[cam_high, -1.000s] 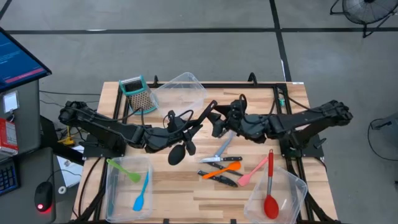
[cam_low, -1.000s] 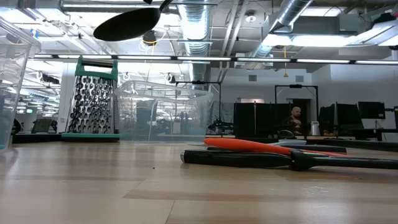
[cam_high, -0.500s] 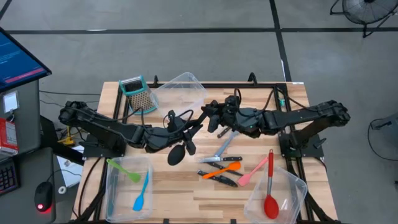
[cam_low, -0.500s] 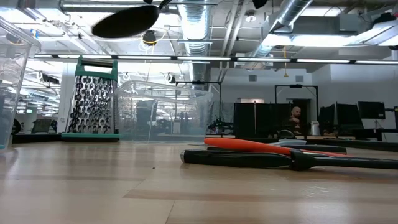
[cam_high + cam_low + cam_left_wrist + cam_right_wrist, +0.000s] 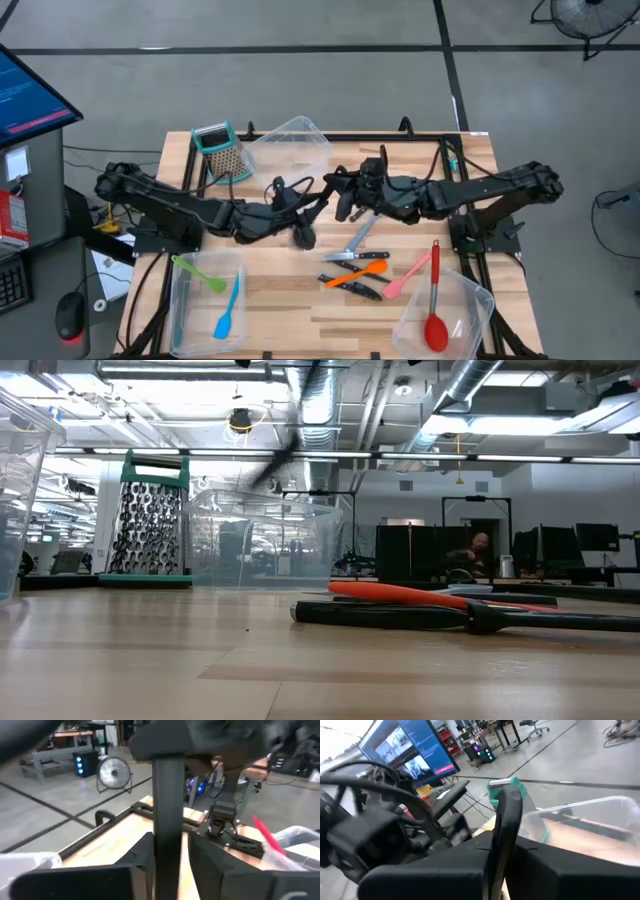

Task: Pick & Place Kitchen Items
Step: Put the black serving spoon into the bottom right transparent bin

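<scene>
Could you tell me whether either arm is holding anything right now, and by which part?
Only the right pincer holds the black ladle by its handle, at the far end; the left pincer is loose around it, nearer the bowl.

bench: pale wood planks, smooth, low sheen | black ladle between my end effectors: matt black plastic look | box grater: shiny perforated metal, teal plastic top | tubs: clear glossy plastic | orange spatula, pink spatula: smooth matt silicone look | my arms: dark matt casing
</scene>
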